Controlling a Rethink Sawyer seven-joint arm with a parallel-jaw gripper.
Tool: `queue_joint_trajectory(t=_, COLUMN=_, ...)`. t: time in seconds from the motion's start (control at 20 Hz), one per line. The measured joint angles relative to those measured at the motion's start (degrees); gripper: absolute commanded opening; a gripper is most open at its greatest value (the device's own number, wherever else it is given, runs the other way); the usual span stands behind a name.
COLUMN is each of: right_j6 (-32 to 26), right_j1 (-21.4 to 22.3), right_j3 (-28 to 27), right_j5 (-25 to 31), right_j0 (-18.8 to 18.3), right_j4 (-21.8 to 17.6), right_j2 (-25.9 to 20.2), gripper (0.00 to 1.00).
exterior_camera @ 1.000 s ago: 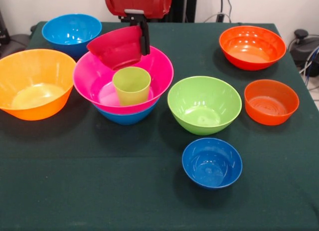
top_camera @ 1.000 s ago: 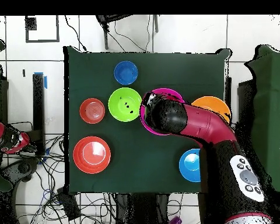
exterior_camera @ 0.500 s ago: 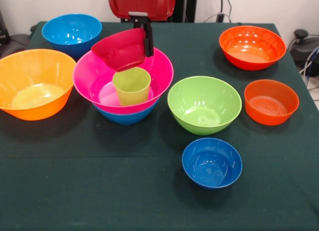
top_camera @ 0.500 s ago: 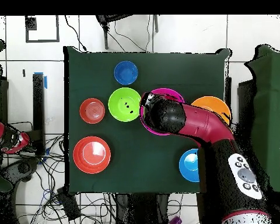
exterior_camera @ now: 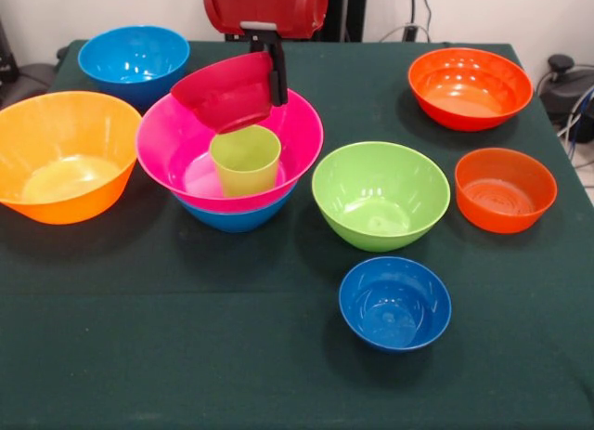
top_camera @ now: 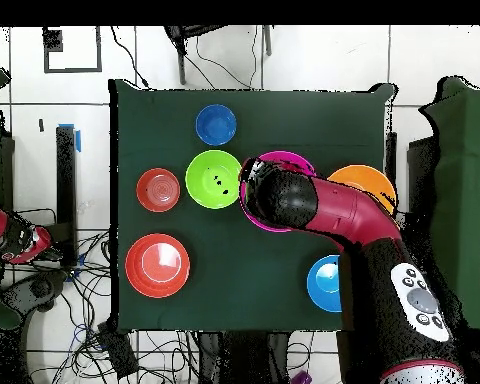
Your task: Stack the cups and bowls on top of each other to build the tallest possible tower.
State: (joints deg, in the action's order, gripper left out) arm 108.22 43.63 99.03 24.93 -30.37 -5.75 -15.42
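Observation:
A lime-green cup (exterior_camera: pixel 245 158) stands upright inside the large pink bowl (exterior_camera: pixel 167 142), which rests in a medium blue bowl (exterior_camera: pixel 234 216); this pile is the tower. My gripper (exterior_camera: pixel 273 75) is shut on the rim of a small crimson bowl (exterior_camera: pixel 225 91), held tilted just above and behind the cup. In the overhead view the arm (top_camera: pixel 324 205) covers most of the pink bowl (top_camera: pixel 284 158), hiding the cup and the crimson bowl. Loose bowls: green (exterior_camera: pixel 380 194), small blue (exterior_camera: pixel 394 302), and orange (exterior_camera: pixel 65 153).
A second blue bowl (exterior_camera: pixel 133 60) sits at the back left. Two red-orange bowls stand on the right, a larger one (exterior_camera: pixel 470 86) and a smaller one (exterior_camera: pixel 505 188). The table carries a dark green cloth (exterior_camera: pixel 186 337). Cables lie on the floor beside the table (top_camera: pixel 84 250).
The gripper has carried the crimson bowl slightly right, still above and behind the cup. Between half a second ago and now it has barely moved.

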Motion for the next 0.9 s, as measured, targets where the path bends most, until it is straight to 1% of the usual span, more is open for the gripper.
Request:
queue_joint_trajectory(t=0.55, right_j6=0.0, right_j1=-0.2, right_j3=0.0, right_j5=0.0, right_j0=-0.1, right_j4=0.0, right_j2=0.0, gripper=0.00)
queue_joint_trajectory(t=0.9, right_j6=0.0, right_j1=-0.2, right_j3=0.1, right_j5=0.0, right_j0=-0.8, right_j4=0.0, right_j2=-0.2, gripper=0.00)
